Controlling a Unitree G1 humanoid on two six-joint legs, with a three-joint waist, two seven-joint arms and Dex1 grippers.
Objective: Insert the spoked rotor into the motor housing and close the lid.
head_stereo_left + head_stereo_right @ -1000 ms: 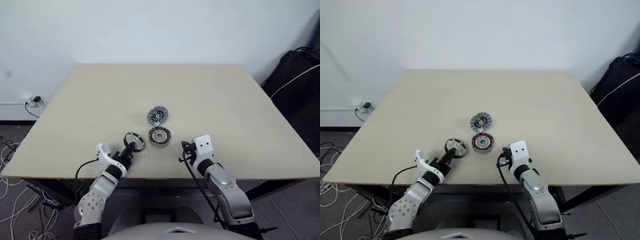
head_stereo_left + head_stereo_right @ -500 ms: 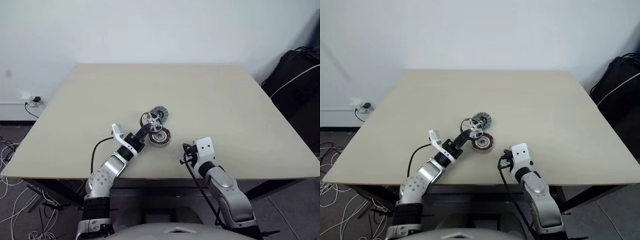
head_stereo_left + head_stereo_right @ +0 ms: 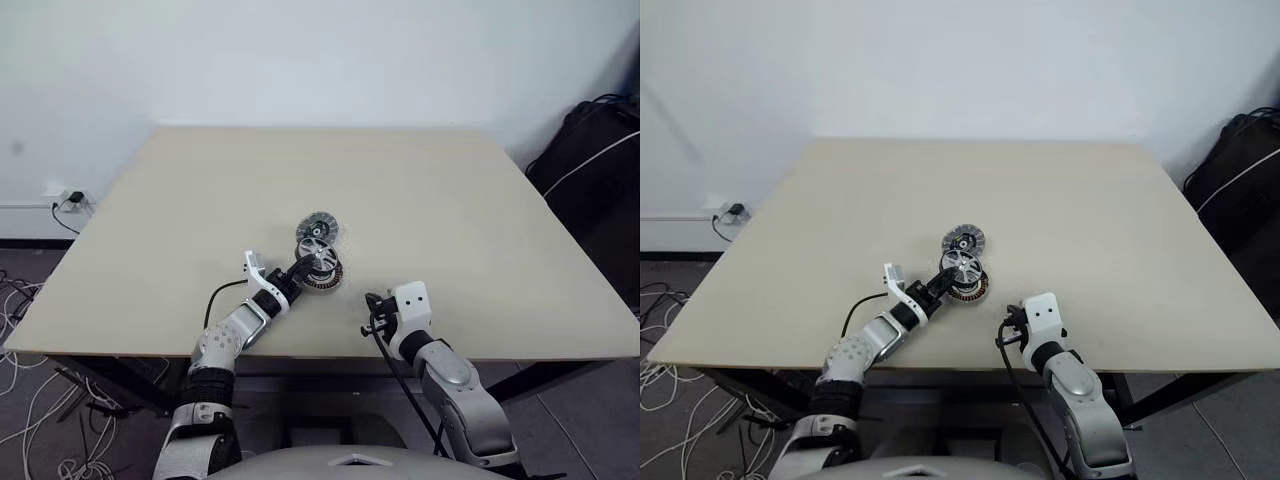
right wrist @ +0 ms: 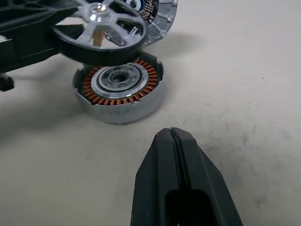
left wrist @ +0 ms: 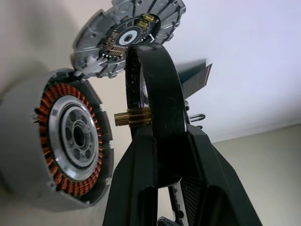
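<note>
The spoked rotor (image 4: pixel 100 28), silver spokes with a dark rim and a brass shaft, hangs just above the motor housing (image 4: pixel 118 92), a squat silver can with copper windings showing, while the lid (image 3: pixel 317 226) lies ribbed face up right behind it on the table (image 3: pixel 450 210)

Beige table (image 3: pixel 200 200), sq top, plain, faint scuffs on surface near front edge in right wrist view. White wall (image 3: pixel 320 50) behind it. Black bag (image 3: pixel 590 160) w/ white cord over it on floor by table's far right corner. Wall socket (image 3: pixel 68 200) w/ black plug low on wall, left of table. White + grey cables (image 3: pixel 30 400) tangled on dark floor (image 3: pixel 25 275) under table's left side. Dark table legs visible below front edge.
</note>
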